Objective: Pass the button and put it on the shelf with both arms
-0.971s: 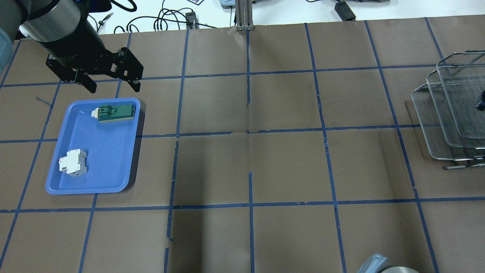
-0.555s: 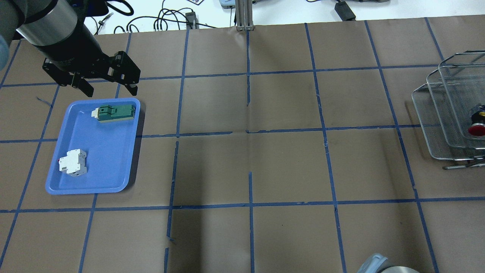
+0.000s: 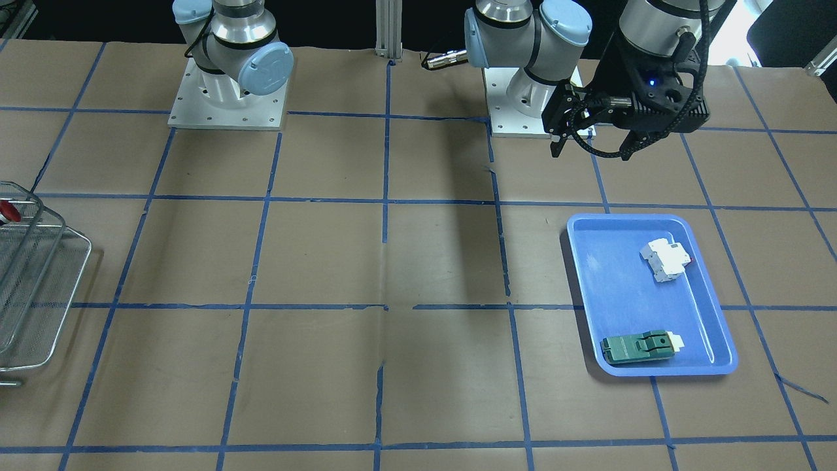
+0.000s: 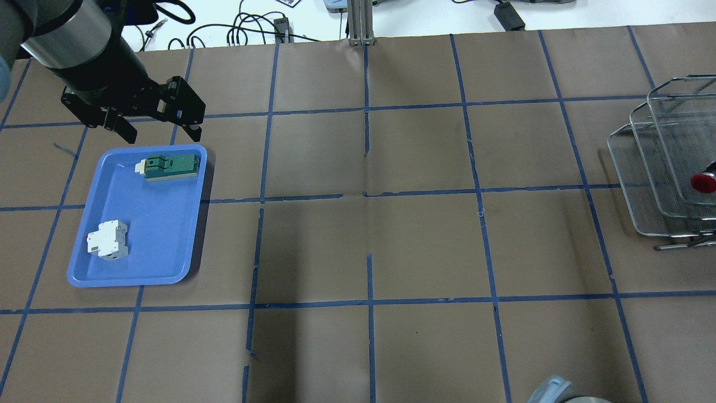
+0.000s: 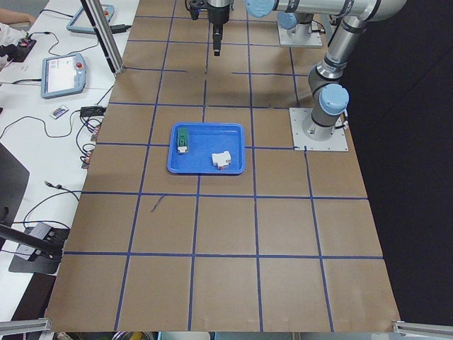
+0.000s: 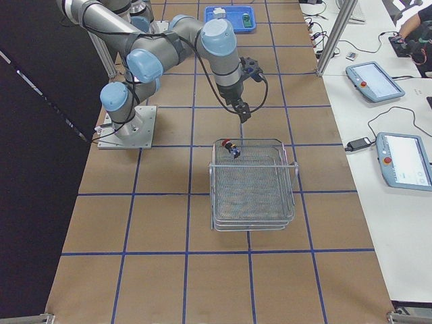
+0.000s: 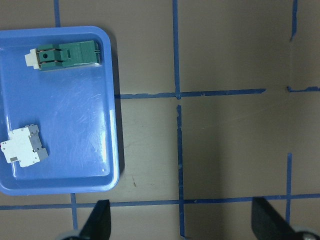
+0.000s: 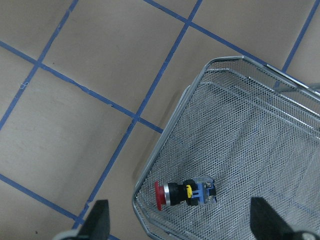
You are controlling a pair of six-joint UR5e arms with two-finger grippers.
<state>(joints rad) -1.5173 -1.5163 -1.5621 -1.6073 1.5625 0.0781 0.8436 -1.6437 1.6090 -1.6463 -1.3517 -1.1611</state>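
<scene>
The button (image 8: 182,194) lies on its side in the top basket of the shelf (image 8: 240,65), near a corner. Its red cap also shows in the overhead view (image 4: 703,183), the front view (image 3: 6,211) and the right side view (image 6: 230,147). The shelf (image 4: 637,168) stands at the table's right end. My right gripper (image 8: 182,227) is open and empty above the basket, clear of the button. My left gripper (image 4: 162,134) is open and empty, hovering just beyond the far edge of the blue tray; it also shows in the front view (image 3: 590,154).
The blue tray (image 4: 145,224) holds a white breaker block (image 4: 107,239) and a green flat module (image 4: 169,167). An aluminium post (image 4: 361,22) and cables stand at the table's far edge. Both arm bases (image 3: 229,98) are at the robot's side.
The button has come into view in the shelf's basket and shifted a little. The dark shape over the shelf is gone. My left gripper has barely moved.
</scene>
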